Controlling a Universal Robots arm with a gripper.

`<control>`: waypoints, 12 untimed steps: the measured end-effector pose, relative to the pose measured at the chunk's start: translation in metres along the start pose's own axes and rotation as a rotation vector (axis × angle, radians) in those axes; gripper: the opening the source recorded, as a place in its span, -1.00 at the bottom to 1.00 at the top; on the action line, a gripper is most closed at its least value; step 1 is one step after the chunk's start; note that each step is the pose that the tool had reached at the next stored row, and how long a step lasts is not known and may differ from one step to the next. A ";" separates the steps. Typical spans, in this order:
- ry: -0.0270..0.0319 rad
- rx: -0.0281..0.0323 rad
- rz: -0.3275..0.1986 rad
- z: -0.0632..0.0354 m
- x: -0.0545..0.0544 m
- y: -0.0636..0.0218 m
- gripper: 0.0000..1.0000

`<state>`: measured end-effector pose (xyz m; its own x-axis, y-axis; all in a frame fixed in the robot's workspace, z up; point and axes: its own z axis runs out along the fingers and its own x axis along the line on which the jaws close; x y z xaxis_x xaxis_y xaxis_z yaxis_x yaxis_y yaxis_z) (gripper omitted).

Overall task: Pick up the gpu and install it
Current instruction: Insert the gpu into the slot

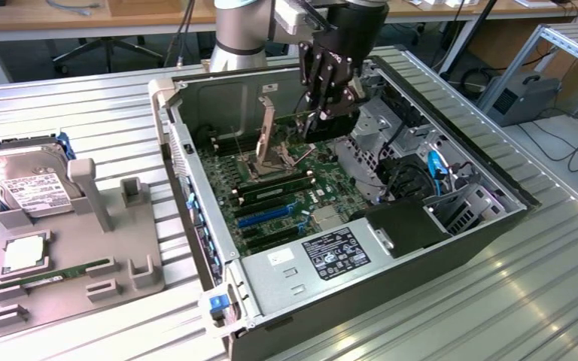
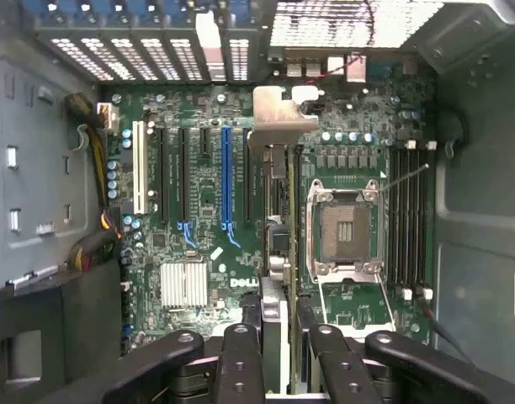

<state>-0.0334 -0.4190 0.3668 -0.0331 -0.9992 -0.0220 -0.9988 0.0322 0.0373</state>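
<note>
The gpu (image 2: 277, 252) hangs edge-on between my fingertips, its silver bracket (image 2: 283, 114) at the end away from them. My gripper (image 2: 278, 358) is shut on it. In the exterior view the gripper (image 1: 327, 113) stands upright inside the open computer case (image 1: 269, 278), holding the dark card (image 1: 327, 129) a little above the motherboard (image 1: 279, 207). In the wrist view the card lies between the blue expansion slot (image 2: 225, 185) and the open CPU socket (image 2: 342, 227). Whether the card's edge touches a slot is hidden.
At the exterior view's left, a grey fixture (image 1: 78, 278) carries a hard drive (image 1: 28, 188), a CPU (image 1: 23, 252) and a green memory stick (image 1: 53, 277). Drive cages and cables (image 1: 409, 173) crowd the case on the exterior view's right. The gpu's bracket stands beside the gripper.
</note>
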 end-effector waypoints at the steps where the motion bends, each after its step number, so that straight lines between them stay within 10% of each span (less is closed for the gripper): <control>1: -0.0026 0.0015 0.068 0.0006 0.000 0.0000 -0.47; 12: -0.0026 0.0016 0.068 0.0017 0.013 0.0016 -0.47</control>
<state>-0.0355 -0.4323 0.3649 -0.1008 -0.9947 -0.0221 -0.9943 0.0999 0.0372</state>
